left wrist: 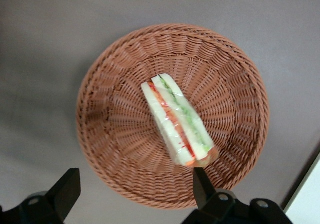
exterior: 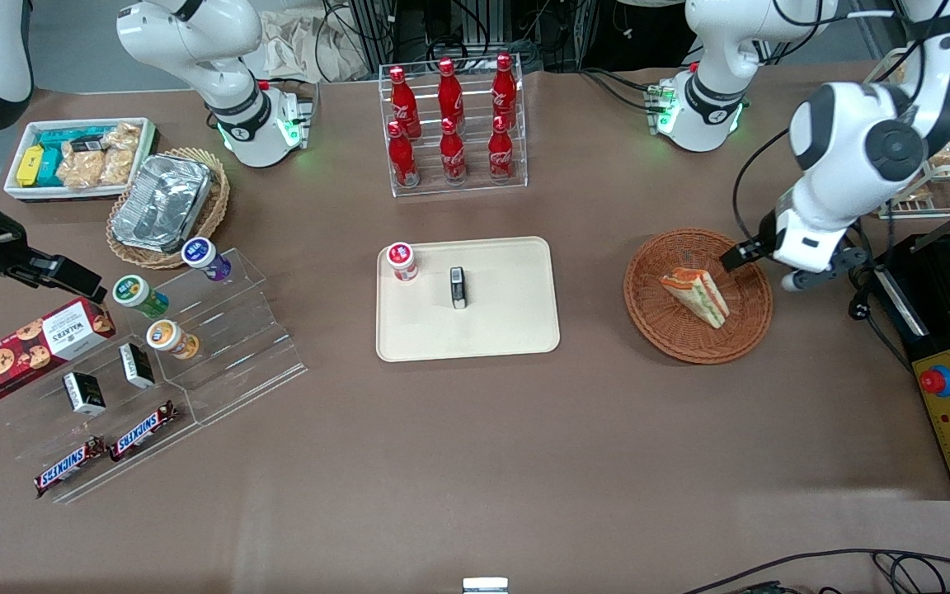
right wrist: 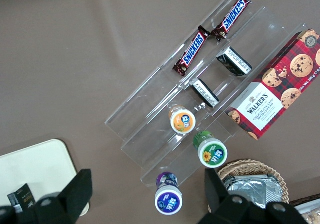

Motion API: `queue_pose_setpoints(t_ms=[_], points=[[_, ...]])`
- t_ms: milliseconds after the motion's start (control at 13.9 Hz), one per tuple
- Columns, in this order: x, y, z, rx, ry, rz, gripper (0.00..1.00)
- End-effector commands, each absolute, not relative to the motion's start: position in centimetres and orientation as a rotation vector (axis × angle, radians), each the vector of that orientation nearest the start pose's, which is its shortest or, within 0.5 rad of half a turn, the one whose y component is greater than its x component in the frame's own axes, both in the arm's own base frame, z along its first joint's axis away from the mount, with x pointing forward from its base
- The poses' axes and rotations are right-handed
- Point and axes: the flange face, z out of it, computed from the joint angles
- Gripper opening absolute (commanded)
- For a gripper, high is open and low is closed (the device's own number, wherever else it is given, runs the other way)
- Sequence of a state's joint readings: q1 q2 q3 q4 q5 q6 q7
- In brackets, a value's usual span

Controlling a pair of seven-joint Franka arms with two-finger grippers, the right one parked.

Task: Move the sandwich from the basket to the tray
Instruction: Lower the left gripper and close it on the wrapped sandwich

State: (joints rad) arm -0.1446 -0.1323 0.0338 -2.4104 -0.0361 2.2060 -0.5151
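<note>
The sandwich (exterior: pixel 696 295), a pale triangular wedge with red, orange and green filling, lies in the round reddish-brown wicker basket (exterior: pixel 648 322) toward the working arm's end of the table. My gripper (exterior: pixel 751 260) hovers above the basket's rim, open and holding nothing. In the left wrist view the sandwich (left wrist: pixel 177 119) lies across the middle of the basket (left wrist: pixel 115 149). There my gripper (left wrist: pixel 135 189) has its fingers spread wide, apart from the sandwich. The cream tray (exterior: pixel 491 330) lies at the table's middle, beside the basket.
A red-capped jar (exterior: pixel 402 261) and a small dark box (exterior: pixel 458 287) stand on the tray. A rack of cola bottles (exterior: pixel 452 124) stands farther from the camera. A black control box (exterior: pixel 949 396) lies at the working arm's end, a clear stepped stand (exterior: pixel 195 346) with snacks at the parked arm's.
</note>
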Motion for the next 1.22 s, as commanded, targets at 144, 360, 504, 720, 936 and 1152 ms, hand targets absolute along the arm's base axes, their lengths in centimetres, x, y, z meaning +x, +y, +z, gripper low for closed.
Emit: queue_pose_setpoints(t_ms=[144, 360, 504, 720, 936, 1152], points=[[48.0, -6.1, 32.2, -3.028, -0.902, 0.097, 0.99], [48.6, -7.4, 30.7, -3.001, -0.986, 0.083, 0.99], [49.0, -7.6, 30.2, -2.979, -1.038, 0.090, 0.99], [49.0, -8.7, 28.9, -2.963, -1.076, 0.087, 0.99], [48.6, -8.9, 28.3, -2.951, -1.086, 0.101, 0.99], [48.4, -9.8, 27.6, -2.941, -1.110, 0.099, 0.99]])
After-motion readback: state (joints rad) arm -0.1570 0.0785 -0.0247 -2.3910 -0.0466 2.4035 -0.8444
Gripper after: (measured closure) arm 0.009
